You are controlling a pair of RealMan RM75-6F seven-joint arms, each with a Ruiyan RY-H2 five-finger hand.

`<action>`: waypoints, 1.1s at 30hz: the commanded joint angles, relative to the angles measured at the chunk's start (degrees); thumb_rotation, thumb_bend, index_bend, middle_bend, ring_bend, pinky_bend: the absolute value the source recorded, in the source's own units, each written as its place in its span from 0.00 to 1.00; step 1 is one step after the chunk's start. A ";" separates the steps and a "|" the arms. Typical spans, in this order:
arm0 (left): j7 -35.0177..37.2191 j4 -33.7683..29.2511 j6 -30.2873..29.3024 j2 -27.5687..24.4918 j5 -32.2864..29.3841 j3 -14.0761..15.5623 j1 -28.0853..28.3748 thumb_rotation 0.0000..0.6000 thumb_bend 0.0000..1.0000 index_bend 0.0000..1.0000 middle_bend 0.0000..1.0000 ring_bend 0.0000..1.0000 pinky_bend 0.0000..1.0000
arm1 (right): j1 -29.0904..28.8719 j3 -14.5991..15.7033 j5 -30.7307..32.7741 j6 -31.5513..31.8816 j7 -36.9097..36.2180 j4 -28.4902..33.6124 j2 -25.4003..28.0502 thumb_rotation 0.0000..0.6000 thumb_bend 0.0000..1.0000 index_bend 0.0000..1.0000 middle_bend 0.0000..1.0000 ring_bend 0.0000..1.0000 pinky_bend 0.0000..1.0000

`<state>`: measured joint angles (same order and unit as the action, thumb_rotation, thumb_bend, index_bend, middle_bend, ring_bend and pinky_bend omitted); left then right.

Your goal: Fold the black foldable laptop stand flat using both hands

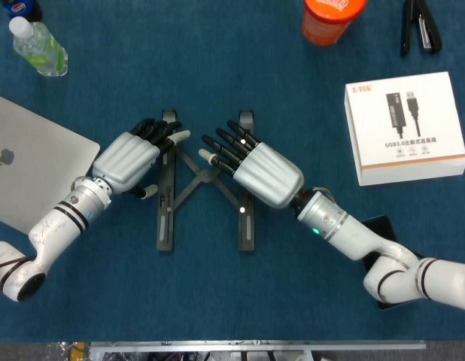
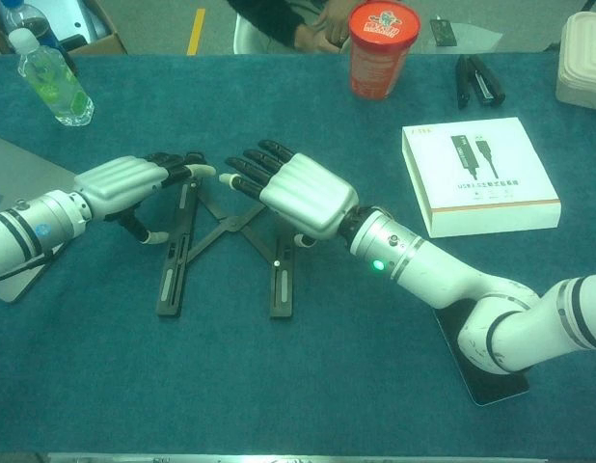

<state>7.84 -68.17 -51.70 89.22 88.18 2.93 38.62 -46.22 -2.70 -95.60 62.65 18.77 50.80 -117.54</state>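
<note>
The black foldable metal laptop stand (image 1: 205, 180) lies mid-table on the blue cloth, its two long rails well apart, crossed struts between. My right hand (image 1: 255, 167), fingers extended and slightly spread, lies over the right rail's far half, gripping nothing. My left hand (image 1: 135, 158) sits at the left rail's far end, fingers loosely curled; contact I cannot tell. To fold cleanly, I'd press both rails inward evenly, palms low, keeping fingertips clear of the closing struts.

laptop stand (image 1: 206, 180) | black; rails spread apart; flat on table
</note>
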 commanded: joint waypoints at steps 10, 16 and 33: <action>-0.46 -2.00 0.31 -0.59 -0.19 -0.15 0.33 1.00 0.23 0.00 0.00 0.00 0.01 | -0.87 -0.81 0.07 0.52 0.23 -1.07 -1.68 1.00 0.00 0.00 0.00 0.00 0.06; -0.83 -3.10 0.71 -0.80 -0.51 -0.17 0.43 1.00 0.23 0.00 0.00 0.00 0.01 | -1.46 -1.50 0.53 0.21 0.71 -1.56 -2.67 1.00 0.00 0.00 0.00 0.00 0.06; -0.27 -3.84 1.28 -0.71 -0.72 0.03 0.58 1.00 0.23 0.00 0.00 0.00 0.01 | -3.26 -3.68 2.14 -0.50 1.76 -4.16 -6.10 1.00 0.00 0.00 0.00 0.00 0.06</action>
<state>7.55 -71.98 -50.45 88.51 87.48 2.95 39.19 -49.39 -6.27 -93.55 62.21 20.49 46.69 -123.54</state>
